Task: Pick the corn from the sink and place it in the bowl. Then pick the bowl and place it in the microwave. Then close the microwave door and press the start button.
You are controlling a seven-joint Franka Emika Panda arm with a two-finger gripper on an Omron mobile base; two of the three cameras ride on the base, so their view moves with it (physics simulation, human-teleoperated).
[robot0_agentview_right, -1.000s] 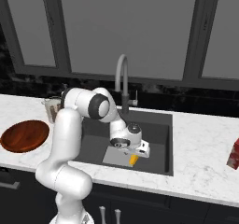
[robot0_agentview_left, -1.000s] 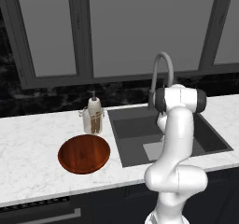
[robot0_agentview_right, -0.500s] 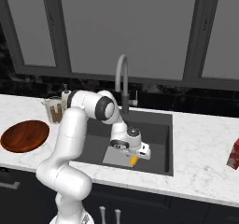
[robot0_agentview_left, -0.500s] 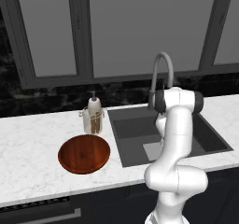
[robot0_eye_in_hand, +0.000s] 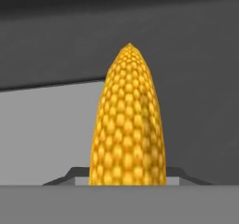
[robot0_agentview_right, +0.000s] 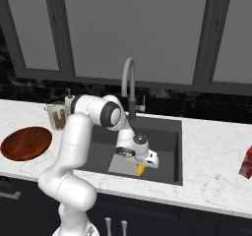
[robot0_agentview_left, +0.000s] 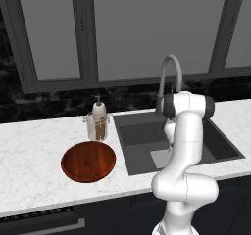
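Step in hand: first leg of the task, taking the corn (robot0_eye_in_hand: 128,120) out of the sink (robot0_agentview_right: 162,146); bowl, microwave and start button all remain to be done.

Corn, place: on the sink floor, near the front wall of the basin, seen in the right base view as a small yellow tip just below the hand.

Gripper (robot0_agentview_right: 141,162): reached down into the sink, right over the corn. Its jaws are hidden by the hand in the right base view and show only at the bottom of the hand view, one on each side of the cob, so I cannot tell whether they have met the cob or stand apart.

Key relation: the cob sits directly ahead of the hand, centred between the fingers. Its long axis runs away from the camera along the line of sight, pointed tip far, thick end nearest the hand. A close of the jaws would likely squeeze across the cob's width near its thick end.

Bowl (robot0_agentview_left: 88,161): on the marble counter (robot0_agentview_left: 34,170) left of the sink, well apart from it, empty and upright.

Beside the bowl: a soap dispenser (robot0_agentview_left: 98,115) and a glass jar (robot0_agentview_left: 97,129), standing between the bowl and the sink's back left corner.

Faucet (robot0_agentview_right: 129,87): at the back of the sink, arching forward above the arm.

Risk, as a judgement: the cob is rounded and could roll or slip out if gripped off centre.
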